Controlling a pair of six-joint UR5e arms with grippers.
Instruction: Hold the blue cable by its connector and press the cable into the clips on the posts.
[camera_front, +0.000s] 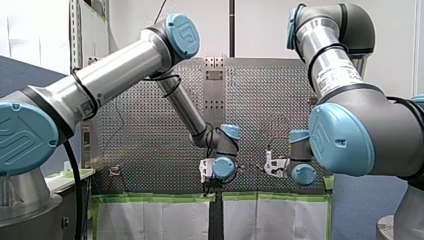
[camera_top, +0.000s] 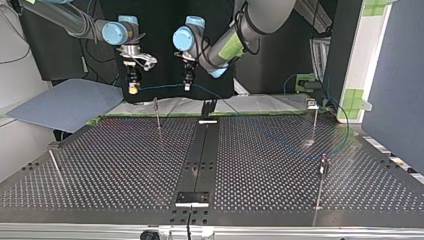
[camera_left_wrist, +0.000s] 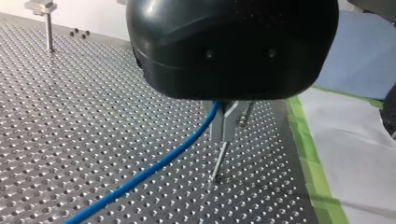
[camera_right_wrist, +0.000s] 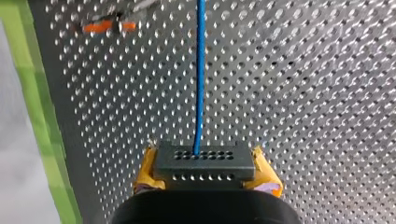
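Both grippers hang in the air at the far end of the perforated table (camera_top: 125, 165) in the top view. My right gripper (camera_top: 132, 87), with yellow pads (camera_right_wrist: 146, 171), is shut on the black connector (camera_right_wrist: 204, 161) of the blue cable (camera_right_wrist: 201, 70). The cable runs level to my left gripper (camera_top: 187, 84). In the left wrist view the metal fingers (camera_left_wrist: 225, 135) are shut on the cable (camera_left_wrist: 154, 169), just above a thin post (camera_left_wrist: 216, 164). Past my left gripper the cable droops toward the top view's right edge (camera_top: 345, 132).
Thin posts stand on the table (camera_top: 157, 114) (camera_top: 315, 119) (camera_top: 321, 181), and one leans at the top view's left (camera_top: 56, 167). A black strip (camera_top: 200, 155) runs down the middle. Green tape (camera_left_wrist: 310, 163) and a white sheet (camera_left_wrist: 359, 154) edge the table. A blue-grey board (camera_top: 65, 102) lies beside it.
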